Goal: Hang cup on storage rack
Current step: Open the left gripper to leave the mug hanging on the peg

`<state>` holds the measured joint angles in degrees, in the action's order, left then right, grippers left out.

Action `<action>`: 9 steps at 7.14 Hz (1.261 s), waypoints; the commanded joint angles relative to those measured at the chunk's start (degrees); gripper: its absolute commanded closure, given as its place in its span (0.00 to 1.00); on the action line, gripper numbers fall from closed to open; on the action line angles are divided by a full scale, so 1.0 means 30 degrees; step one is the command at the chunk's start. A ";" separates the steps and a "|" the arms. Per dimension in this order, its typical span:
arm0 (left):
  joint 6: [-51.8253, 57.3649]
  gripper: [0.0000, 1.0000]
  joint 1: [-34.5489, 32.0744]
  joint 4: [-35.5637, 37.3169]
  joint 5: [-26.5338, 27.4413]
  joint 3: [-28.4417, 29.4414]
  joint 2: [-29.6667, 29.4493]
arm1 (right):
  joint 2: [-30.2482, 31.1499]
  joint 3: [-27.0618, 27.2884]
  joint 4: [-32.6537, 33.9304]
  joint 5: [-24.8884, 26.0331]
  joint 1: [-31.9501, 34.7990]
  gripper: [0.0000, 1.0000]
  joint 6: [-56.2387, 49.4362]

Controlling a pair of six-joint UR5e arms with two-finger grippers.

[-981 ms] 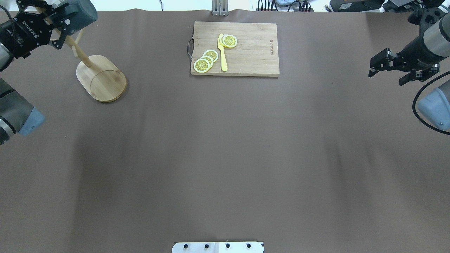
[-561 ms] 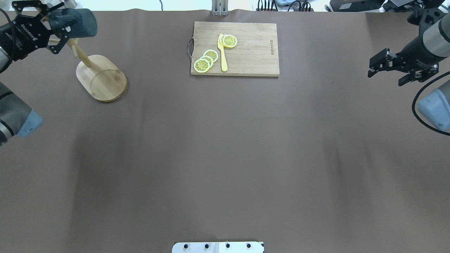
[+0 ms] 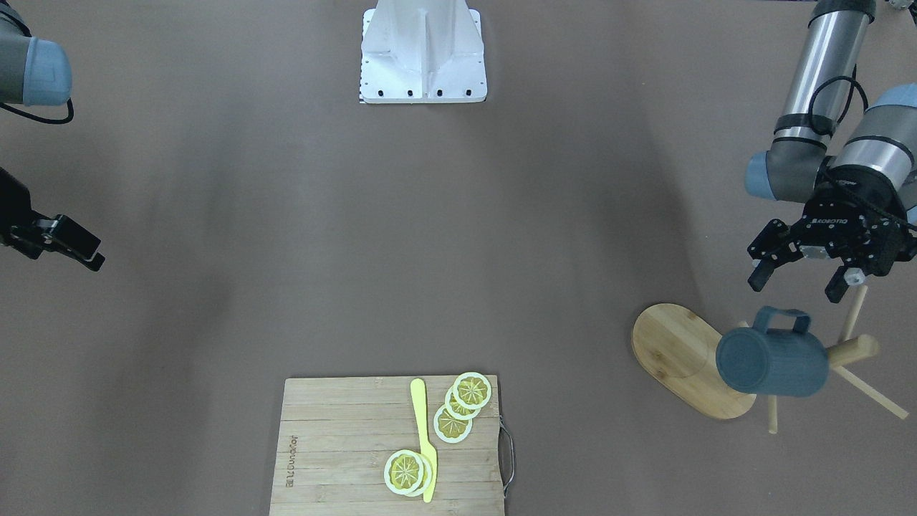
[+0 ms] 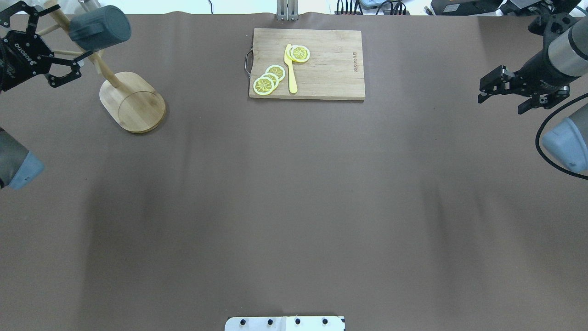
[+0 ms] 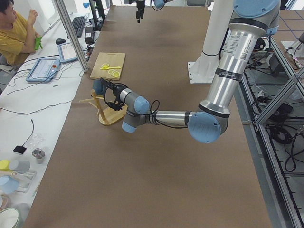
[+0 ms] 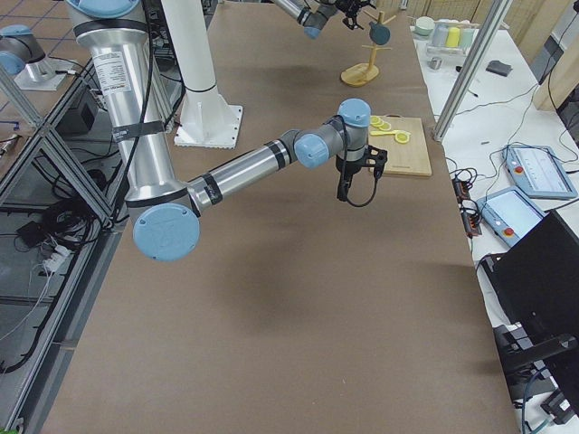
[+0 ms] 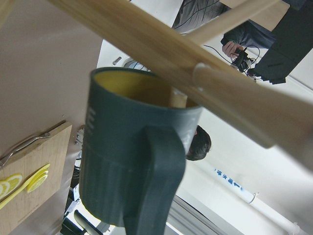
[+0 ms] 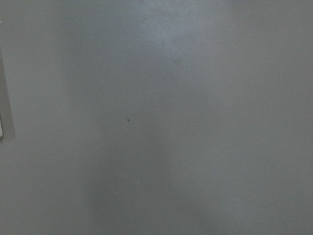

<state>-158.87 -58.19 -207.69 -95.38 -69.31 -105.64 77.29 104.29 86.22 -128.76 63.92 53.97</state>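
Note:
The dark slate-blue cup hangs on a peg of the bamboo storage rack at the table's far left. In the front view the cup lies on its side over the rack's oval base, handle up. The left wrist view shows the cup with a peg in its yellow mouth. My left gripper is open and empty, a short way from the cup; it also shows overhead. My right gripper is open and empty at the far right.
A rectangular cutting board with a metal handle lies at the back middle. It carries lemon slices and a yellow knife. The robot's white base plate sits at the near edge. An operator sits beyond the table's far side.
My left gripper has drawn back from the cup, toward the robot and the left edge. The cup stays on the rack's peg. The right gripper has barely moved.

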 commanded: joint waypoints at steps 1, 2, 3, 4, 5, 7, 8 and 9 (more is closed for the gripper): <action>0.2405 0.03 -0.0029 -0.0729 -0.0521 -0.1703 0.2707 | -0.0011 -0.0019 0.0000 0.0028 -0.0009 0.01 0.0000; 0.6713 0.03 -0.0029 -0.0730 -0.1188 -0.2349 0.4259 | 0.0047 -0.0019 0.0000 0.0029 -0.0009 0.01 -0.0029; 1.2122 0.03 -0.0058 -0.0730 -0.2558 -0.2558 0.5608 | 0.0105 -0.0019 0.0000 0.0029 -0.0009 0.01 -0.0058; 1.6120 0.03 -0.0203 -0.0614 -0.2804 -0.2531 0.6695 | 0.0164 0.0010 0.0000 0.0348 0.0020 0.00 -0.0204; 1.8800 0.03 -0.0756 -0.0323 -0.2748 -0.2444 0.7257 | 0.0223 0.0011 0.0000 0.0873 0.0049 0.01 -0.0350; 2.4946 0.03 -0.3006 0.3407 -0.2719 -0.2559 0.7205 | 0.0339 -0.0104 0.0000 0.1317 0.0690 0.00 -0.1398; 2.8140 0.03 -0.3945 0.5721 -0.2748 -0.2589 0.6972 | 0.0630 -0.0222 0.0029 0.1376 0.1332 0.00 -0.2857; 3.2523 0.03 -0.5086 0.8500 -0.2719 -0.2619 0.6941 | 0.1213 -0.0253 0.0029 0.1347 0.1976 0.00 -0.4118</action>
<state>-75.97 -69.40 -191.76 -103.58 -77.03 -84.52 79.25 103.78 86.28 -124.79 67.58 46.25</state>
